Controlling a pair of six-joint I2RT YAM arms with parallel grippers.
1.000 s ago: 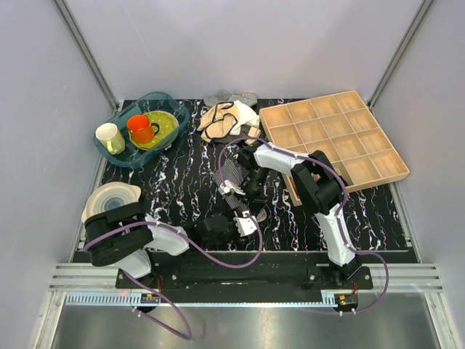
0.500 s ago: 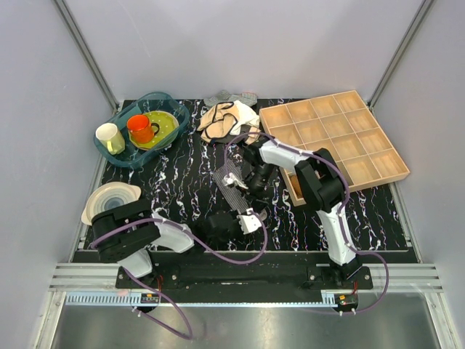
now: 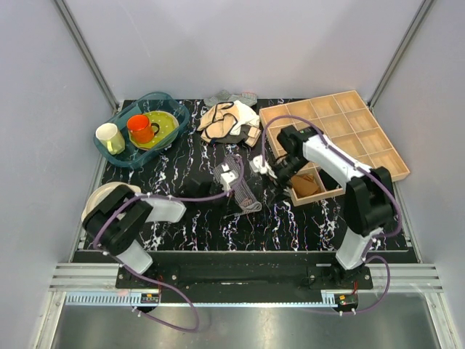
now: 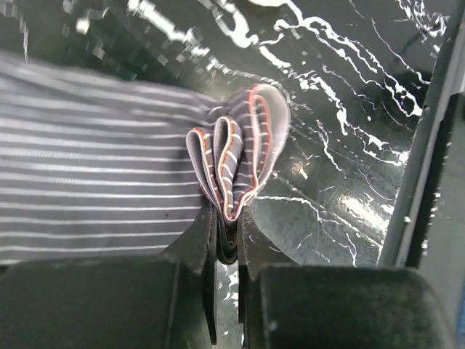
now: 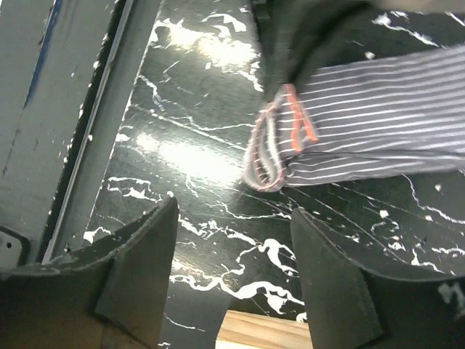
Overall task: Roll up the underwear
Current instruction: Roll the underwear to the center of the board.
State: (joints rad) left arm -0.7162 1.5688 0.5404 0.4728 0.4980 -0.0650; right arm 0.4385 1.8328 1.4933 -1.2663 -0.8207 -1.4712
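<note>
The underwear (image 3: pixel 245 192) is a grey-and-white pinstriped strip lying on the black marbled table, just left of centre. My left gripper (image 3: pixel 231 176) is at its near end. In the left wrist view this gripper (image 4: pixel 227 218) is shut on the folded, red-edged hem (image 4: pixel 236 156), and the rest of the fabric (image 4: pixel 94 189) stretches away to the left. My right gripper (image 3: pixel 267 166) hovers to the right of the underwear, beside the wooden tray. Seen from its own wrist, the right gripper (image 5: pixel 232 211) is open and holds nothing. The hem (image 5: pixel 269 156) lies a short way beyond its fingertips.
A wooden compartment tray (image 3: pixel 341 138) fills the back right. A beige-and-white garment (image 3: pixel 229 120) lies at the back centre. A blue basin (image 3: pixel 142 129) with cups stands back left, above stacked plates (image 3: pixel 109 196).
My right gripper has opened, let go of the underwear and drawn back to the right. My left gripper has shut on the hem.
</note>
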